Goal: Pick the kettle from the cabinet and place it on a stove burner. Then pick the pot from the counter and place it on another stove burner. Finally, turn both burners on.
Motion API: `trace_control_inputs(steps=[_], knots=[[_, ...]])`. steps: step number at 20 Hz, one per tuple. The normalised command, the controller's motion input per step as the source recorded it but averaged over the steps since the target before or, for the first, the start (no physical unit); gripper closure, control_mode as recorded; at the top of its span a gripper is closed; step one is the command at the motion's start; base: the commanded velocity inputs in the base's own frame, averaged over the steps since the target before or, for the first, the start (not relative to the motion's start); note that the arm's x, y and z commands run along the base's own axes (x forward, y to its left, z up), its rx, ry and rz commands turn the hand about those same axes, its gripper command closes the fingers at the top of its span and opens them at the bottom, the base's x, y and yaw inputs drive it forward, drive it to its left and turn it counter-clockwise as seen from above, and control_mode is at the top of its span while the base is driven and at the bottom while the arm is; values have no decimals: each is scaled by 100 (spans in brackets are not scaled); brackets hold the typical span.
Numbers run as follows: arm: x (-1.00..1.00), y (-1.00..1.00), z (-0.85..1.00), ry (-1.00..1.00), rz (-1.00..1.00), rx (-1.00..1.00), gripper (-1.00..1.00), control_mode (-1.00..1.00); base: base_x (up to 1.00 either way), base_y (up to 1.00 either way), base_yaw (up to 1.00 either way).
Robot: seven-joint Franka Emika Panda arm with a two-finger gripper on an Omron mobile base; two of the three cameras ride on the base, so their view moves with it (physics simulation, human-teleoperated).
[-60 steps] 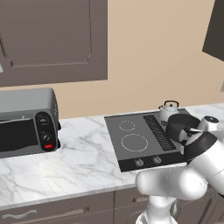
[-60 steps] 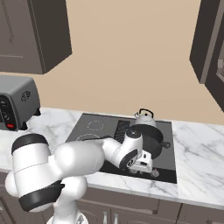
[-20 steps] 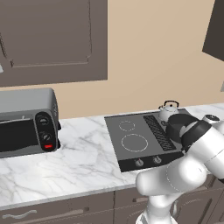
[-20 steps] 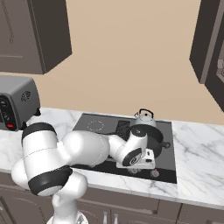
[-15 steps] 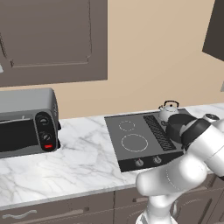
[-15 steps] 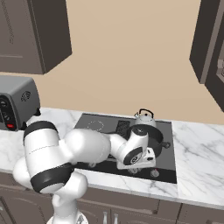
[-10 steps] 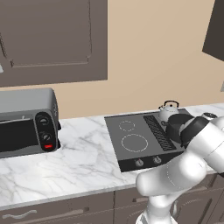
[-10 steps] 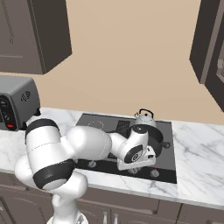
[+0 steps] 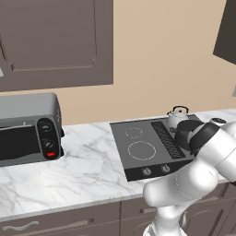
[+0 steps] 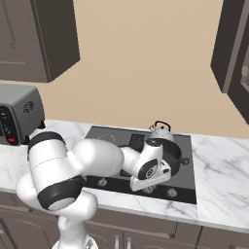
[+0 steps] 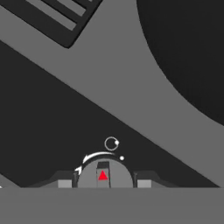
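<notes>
The kettle (image 10: 160, 131) and the pot (image 10: 171, 157) are set on the cooktop (image 10: 109, 137), kettle at twelve o'clock of the pot. In the hand view a knob (image 11: 104, 173) with a red marker is framed between the fingertips (image 11: 64, 183) of the hand (image 11: 104, 183), which is pinching the knob. If the wrist is turned off-axis, the knob could be slipped off, or the pot nudged by the forearm.

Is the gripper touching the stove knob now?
Cannot tell. In the hand view the knob sits between the finger tips, but no contact or gap shows plainly.
</notes>
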Motion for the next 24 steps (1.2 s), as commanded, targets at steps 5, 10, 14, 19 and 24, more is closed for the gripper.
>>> trace_control_inputs(steps=[5, 10, 14, 19, 24], knots=[[-3, 0, 1, 0, 4, 0, -100, -100, 0, 0, 0], [-1, -2, 15, 0, 0, 0, -100, -100, 0, 0, 0], [0, 0, 28, 0, 0, 0, -100, -100, 0, 0, 0], [4, -3, 34, 3, 0, 0, -100, -100, 0, 0, 0], [12, -12, 38, 8, 0, 0, -100, -100, 0, 0, 0]])
